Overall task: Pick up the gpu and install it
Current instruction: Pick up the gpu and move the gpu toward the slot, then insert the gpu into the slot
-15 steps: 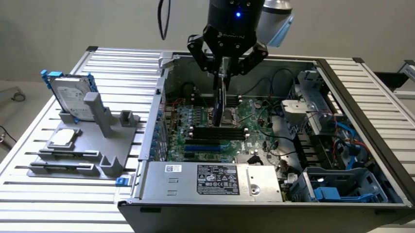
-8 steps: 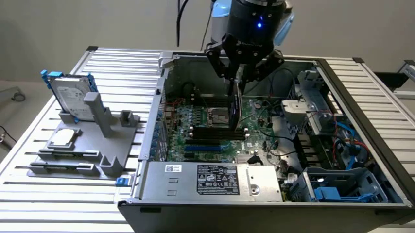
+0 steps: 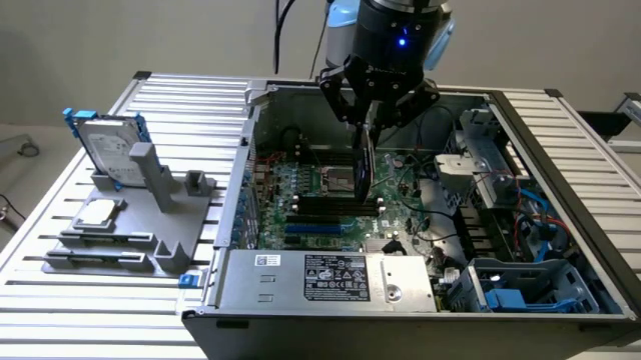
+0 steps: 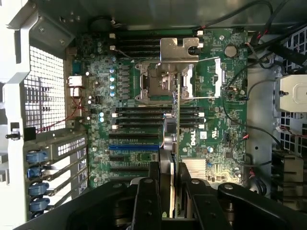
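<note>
A: Claw [image 4: 169,191] closed on the gpu [image 4: 171,139]. Case [image 3: 561,142] open, motherboard [image 4: 211,143] below; gpu hangs edge-on over it, not seated.
B: From the wrist view it looks crosswise to the blue slot [image 4: 134,148]. I'd square the gpu to the slot, keep it plumb, lower slowly, press evenly.

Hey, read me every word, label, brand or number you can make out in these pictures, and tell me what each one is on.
"DELL": white print on the motherboard, seen in the wrist view.
Power supply label: print too small to read.
White sticker beside that label: too small to read.
Hard drive label: blurred, unreadable.
gpu: no readable text.
</note>
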Controlling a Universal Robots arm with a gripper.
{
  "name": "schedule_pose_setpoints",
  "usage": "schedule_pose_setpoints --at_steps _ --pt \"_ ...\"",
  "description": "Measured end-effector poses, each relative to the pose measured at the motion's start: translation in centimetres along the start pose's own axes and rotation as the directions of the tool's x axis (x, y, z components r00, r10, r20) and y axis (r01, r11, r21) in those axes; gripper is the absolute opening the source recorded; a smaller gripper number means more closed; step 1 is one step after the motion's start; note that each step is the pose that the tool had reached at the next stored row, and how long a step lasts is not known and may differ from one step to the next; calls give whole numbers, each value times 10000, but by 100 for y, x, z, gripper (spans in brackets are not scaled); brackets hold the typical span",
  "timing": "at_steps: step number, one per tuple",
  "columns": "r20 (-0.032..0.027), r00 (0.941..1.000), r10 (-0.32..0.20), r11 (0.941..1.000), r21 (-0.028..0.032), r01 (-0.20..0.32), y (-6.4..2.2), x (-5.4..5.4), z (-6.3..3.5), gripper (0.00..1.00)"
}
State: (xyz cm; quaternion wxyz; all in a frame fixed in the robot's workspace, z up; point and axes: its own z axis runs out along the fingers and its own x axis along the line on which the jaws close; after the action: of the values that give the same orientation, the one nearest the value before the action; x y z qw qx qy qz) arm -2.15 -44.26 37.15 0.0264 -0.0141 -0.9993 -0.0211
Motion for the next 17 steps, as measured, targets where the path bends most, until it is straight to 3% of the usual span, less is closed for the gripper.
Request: schedule_pose_setpoints --at_steps 15,17 --pt "6 10000 -19 10000 0 19 -1 19 8 26" --pt "-4 9995 -328 9995 17 328 -2 21 25 26"
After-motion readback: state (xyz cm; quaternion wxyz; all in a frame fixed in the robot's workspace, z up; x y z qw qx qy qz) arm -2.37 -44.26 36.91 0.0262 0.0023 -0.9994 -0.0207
